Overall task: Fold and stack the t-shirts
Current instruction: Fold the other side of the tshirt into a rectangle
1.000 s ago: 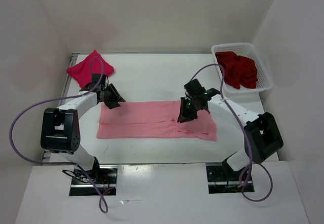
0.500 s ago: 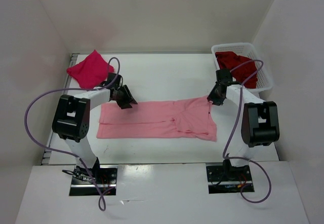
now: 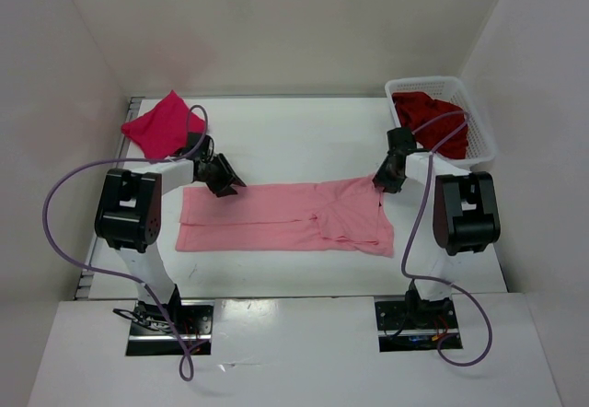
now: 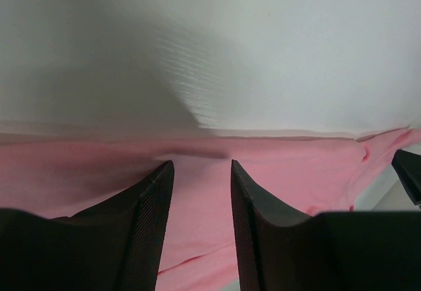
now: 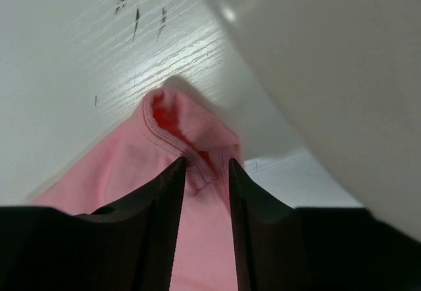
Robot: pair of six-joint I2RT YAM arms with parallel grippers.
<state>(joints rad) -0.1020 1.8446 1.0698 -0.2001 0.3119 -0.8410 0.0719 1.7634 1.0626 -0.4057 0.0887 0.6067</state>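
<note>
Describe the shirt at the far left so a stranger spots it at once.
On the white table, look to the far left corner. The crimson-pink shirt lies there, compact. It is brighter than the dark red shirt in the basket and deeper than the flat salmon shirt.

Salmon t-shirt — soft matt cloth — on grained white table
</note>
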